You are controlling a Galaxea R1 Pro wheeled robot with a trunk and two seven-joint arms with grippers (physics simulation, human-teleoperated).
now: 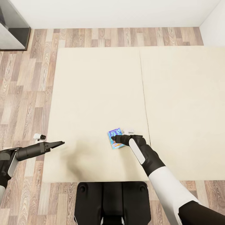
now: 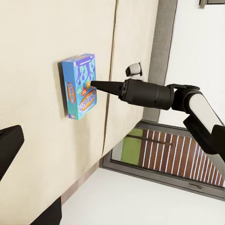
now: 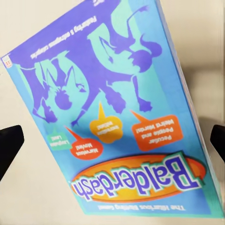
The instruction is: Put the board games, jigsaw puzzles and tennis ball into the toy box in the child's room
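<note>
Blue game box (image 1: 114,138) lies flat on the bed (image 1: 93,93), near edge, just left of the mattress seam, print side up; the right wrist view reads "Balderdash" on it (image 3: 112,117). It's the one toy showing here; toy box and table aren't in these pics.

R gripper (image 1: 116,138) is right over the box, pointing left across it. In the right wrist view the two fingertips (image 3: 9,145) sit at opposite edges of the frame w/ the box between them, so the jaws are spread wide, straddling the box, nothing clamped yet. In the left wrist view the R gripper (image 2: 101,85) tip is at or v. close to the box face (image 2: 80,86); can't tell if it's actually touching. My read: fingers are set wide to span the box across its short side, since a flat box on a soft mattress gives little edge to grab. Next prob. needs a bit more descent, then close.

L gripper (image 1: 57,144) hangs over the near left part of the bed, well apart from the box, pointing right at it. Its fingers (image 2: 7,147) show dark at frame edge w/ a gap between, so parted, holding nothing. Looks parked out of the way, its cam giving a side view of the pick.

Wood floor (image 1: 25,93) runs round the bed's left and far sides; robot base (image 1: 112,200) is at the near edge.
</note>
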